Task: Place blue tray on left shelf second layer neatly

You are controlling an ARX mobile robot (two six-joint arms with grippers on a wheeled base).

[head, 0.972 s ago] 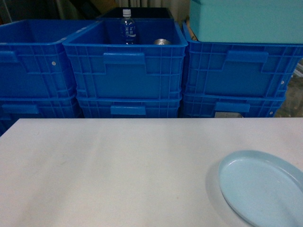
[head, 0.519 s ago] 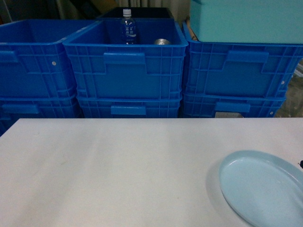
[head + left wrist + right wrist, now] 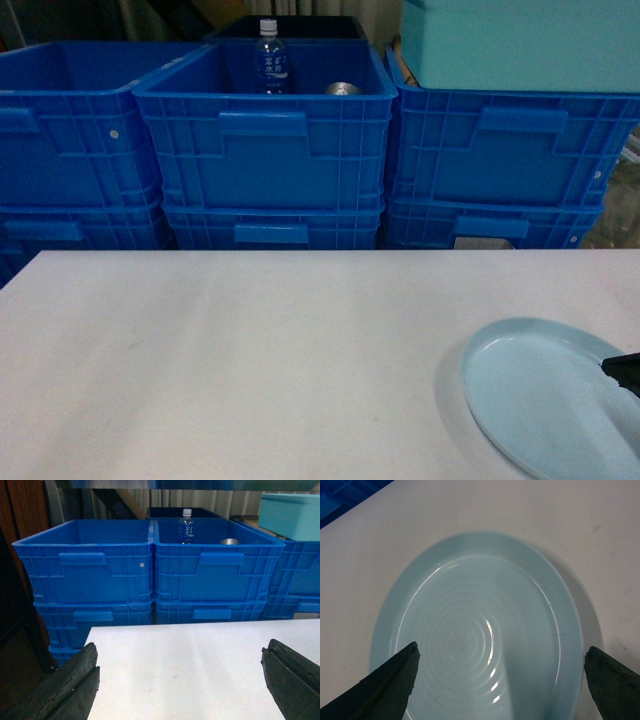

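Hovering over tray [image 3: 480,630]: right gripper [image 3: 500,680] wide open, empty | left gripper [image 3: 180,680] open, empty, above table [image 3: 190,655] | tray flat on table near-right corner, not yet grasped | shelf not visible; grasp, carry, placement all remain

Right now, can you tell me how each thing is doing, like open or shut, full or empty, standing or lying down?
blue tray: empty, lying flat on the white table, not gripped.
right claw: open, poised above the tray.
left claw: open, holding nothing.
middle blue crate: open on top, with things inside.
water bottle: upright in that crate, cap on.
teal box: resting on the right crate stack.
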